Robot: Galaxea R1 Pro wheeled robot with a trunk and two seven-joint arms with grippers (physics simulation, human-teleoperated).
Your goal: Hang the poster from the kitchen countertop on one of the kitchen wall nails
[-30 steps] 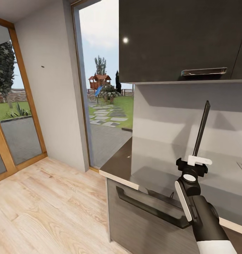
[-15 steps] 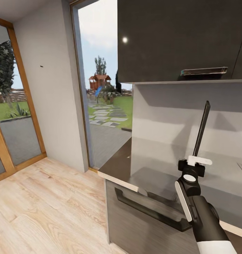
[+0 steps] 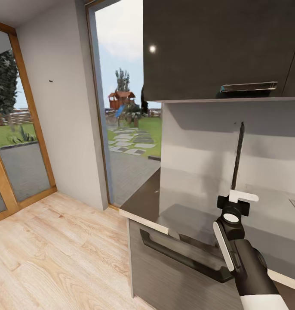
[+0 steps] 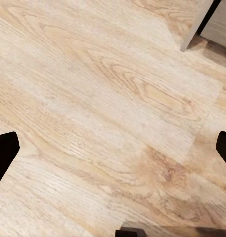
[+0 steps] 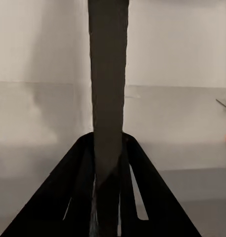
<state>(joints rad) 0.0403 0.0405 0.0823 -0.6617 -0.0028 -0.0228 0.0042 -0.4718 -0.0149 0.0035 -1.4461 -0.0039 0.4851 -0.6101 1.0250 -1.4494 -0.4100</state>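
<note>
My right gripper [image 3: 241, 196] is shut on the bottom edge of the poster [image 3: 238, 157], holding it upright above the kitchen countertop [image 3: 147, 200]. The poster faces sideways, so it reads as a thin dark strip and its artwork is hidden. In the right wrist view the poster [image 5: 109, 74] rises straight up from between the closed fingers of the right gripper [image 5: 109, 173]. A wall nail [image 3: 50, 80] is a small dark speck on the pale wall at far left. My left gripper [image 4: 113, 148] hangs open over the wood floor [image 4: 108, 98].
A dark upper cabinet [image 3: 216, 47] with a bar handle [image 3: 248, 87] hangs just above the poster's top. Below the counter is a drawer front with a long handle [image 3: 182, 255]. A tall glass opening [image 3: 126, 116] separates the nail wall from the counter. Light wood floor [image 3: 53, 254] spreads to the left.
The poster has turned in my right gripper from a slight rightward lean to nearly vertical, and its visible edge looks thinner. The view shifted a little.
</note>
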